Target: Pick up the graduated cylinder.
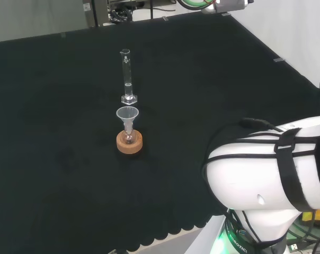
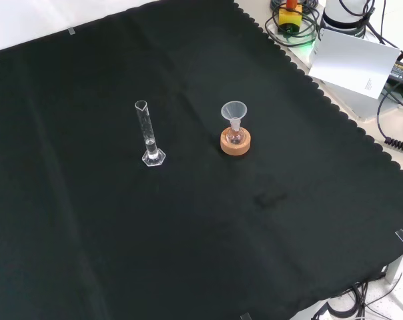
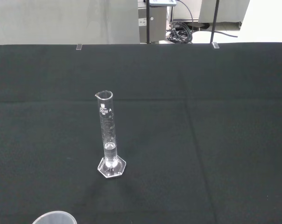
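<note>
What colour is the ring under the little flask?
Light brown cork ring, clearest in the front view.

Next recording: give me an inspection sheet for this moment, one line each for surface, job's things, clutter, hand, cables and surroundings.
Surface: black cloth covers the bench, scalloped along one edge.
Job's things: graduated cylinder upright on its hexagonal foot, apart from the other ware, untouched; a little clear liquid seems to sit near its bottom.
Clutter: cork ring holding a small flask with a clear funnel in its neck.
Hand: nothing seen; the arm's white link fills the head view's right.
Cables: black cables off the cloth at the front view's right.
Surroundings: white card beyond the cloth edge, grey equipment behind the bench.
</note>
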